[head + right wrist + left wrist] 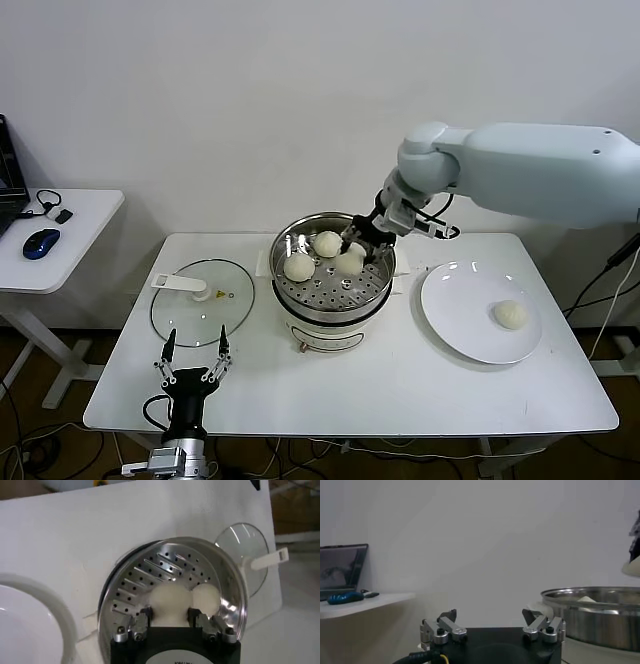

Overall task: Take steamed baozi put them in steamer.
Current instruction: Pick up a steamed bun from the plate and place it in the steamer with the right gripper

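The right gripper [362, 243] is down over the steamer [332, 312], its jaws clasped around a baozi [170, 600] just above the perforated tray beside two others; the last baozi [510, 313] waits on the plate [450, 320] to the steamer's right. Letting go carelessly, I'd guess, could roll it against its neighbours. The right wrist view shows that grasp plainly; the head view shows the left gripper [196, 357] parked with jaws spread, near the lid [215, 310] left of the steamer.
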You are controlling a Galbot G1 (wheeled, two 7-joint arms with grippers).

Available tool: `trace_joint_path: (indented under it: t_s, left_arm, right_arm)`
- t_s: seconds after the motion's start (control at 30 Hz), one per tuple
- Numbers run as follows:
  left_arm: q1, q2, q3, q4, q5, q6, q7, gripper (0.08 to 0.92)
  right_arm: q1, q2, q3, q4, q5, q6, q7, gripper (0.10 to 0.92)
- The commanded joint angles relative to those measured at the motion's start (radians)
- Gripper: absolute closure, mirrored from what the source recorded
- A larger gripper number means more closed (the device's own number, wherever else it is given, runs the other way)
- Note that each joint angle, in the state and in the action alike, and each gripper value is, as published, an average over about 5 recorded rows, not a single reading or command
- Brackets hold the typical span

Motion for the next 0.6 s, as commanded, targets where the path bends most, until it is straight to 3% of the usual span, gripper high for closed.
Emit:
trace_joint_path:
  t_s: [0.03,0.6]
  left_arm:
    - [0.000,-0.049,0.001,0.001,0.001,-0.001,-0.002,0.177]
    - [0.007,-0.049,-0.003,-0.002,-0.004,-0.010,-0.004,0.177]
  right_arm:
    - [-0.048,0.107,-0.039,-0.060,-0.087,0.133,0.081,0.519]
    - [-0.127,0.202,-0.070,-0.136,-0.103,0.138,0.082,0.516]
